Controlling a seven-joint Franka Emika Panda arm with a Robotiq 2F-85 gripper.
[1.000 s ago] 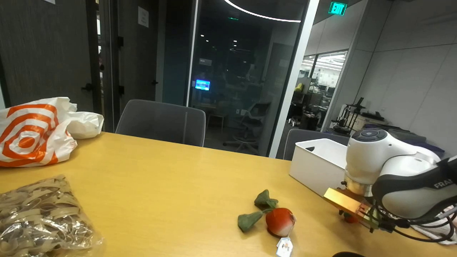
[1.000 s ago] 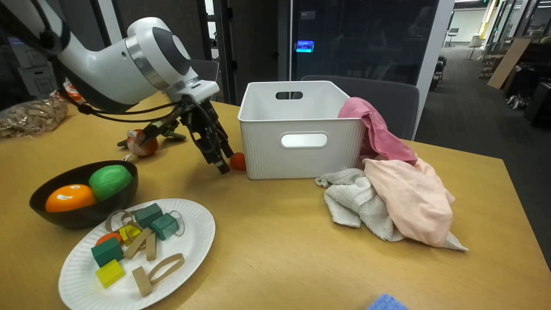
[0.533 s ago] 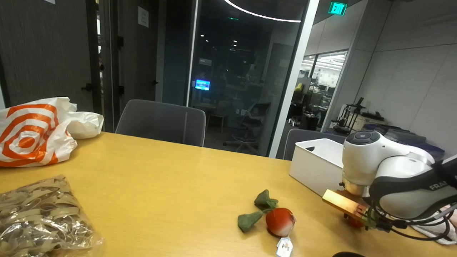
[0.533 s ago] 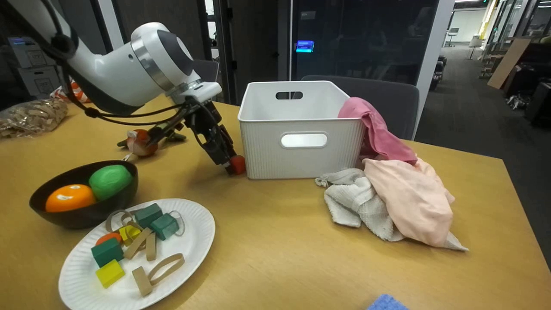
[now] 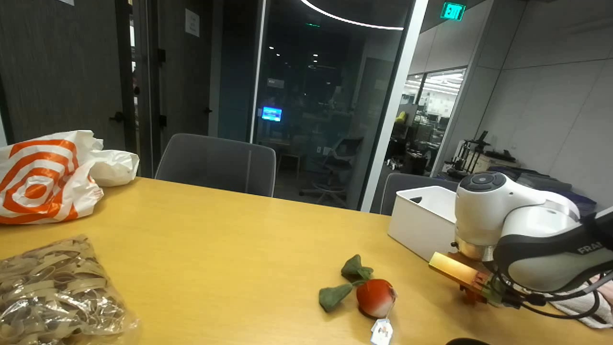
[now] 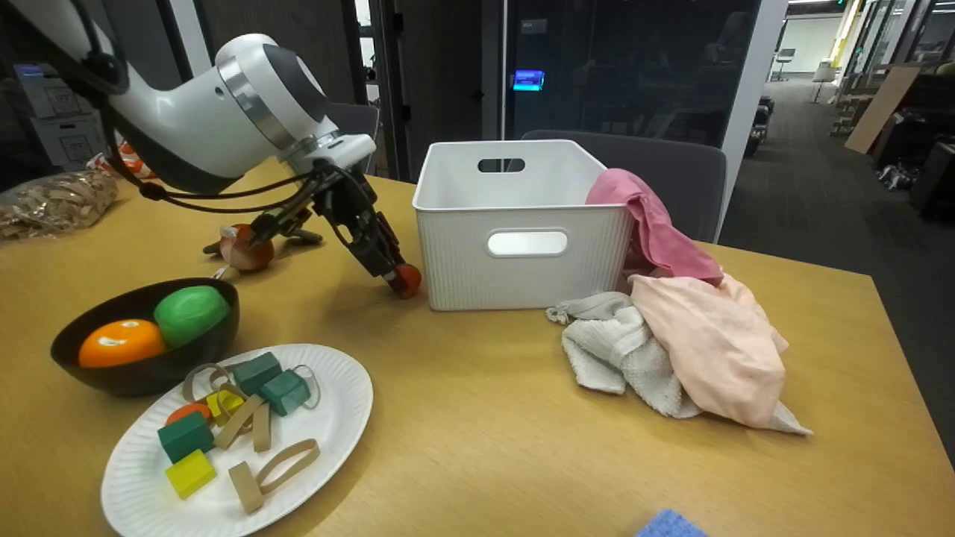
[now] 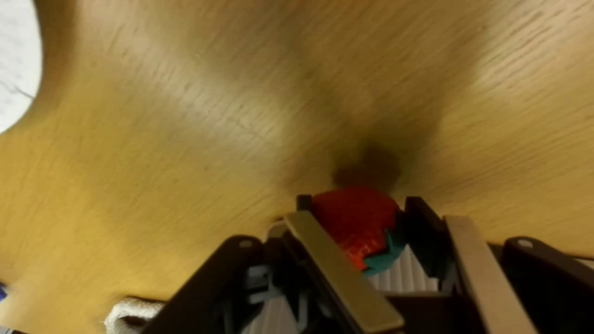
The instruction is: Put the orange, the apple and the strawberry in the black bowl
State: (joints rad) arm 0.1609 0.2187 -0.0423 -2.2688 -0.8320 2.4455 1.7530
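My gripper point(image 7: 359, 204) is shut on the strawberry point(image 7: 353, 214), a red fruit with a teal-green leaf, pinched between both fingertips in the wrist view. In an exterior view the strawberry point(image 6: 408, 281) shows at the tip of the tilted gripper point(image 6: 397, 279), just left of the white bin; whether it still touches the table I cannot tell. The black bowl point(image 6: 142, 379) stands at the left, holding the orange point(image 6: 123, 341) and the green apple point(image 6: 192, 315) side by side. Only a sliver of the bowl's rim point(image 5: 467, 341) appears in the remaining exterior view.
The white bin point(image 6: 522, 261) stands close beside the gripper, with pink and grey cloths point(image 6: 694, 335) at its right. A paper plate point(image 6: 328, 447) with blocks and rubber bands lies in front of the bowl. A red-and-white leafy vegetable point(image 5: 376, 297) sits behind the arm.
The gripper reached the strawberry by the bin and its jaws have come together on it. The strawberry has since shifted slightly away from the bin.
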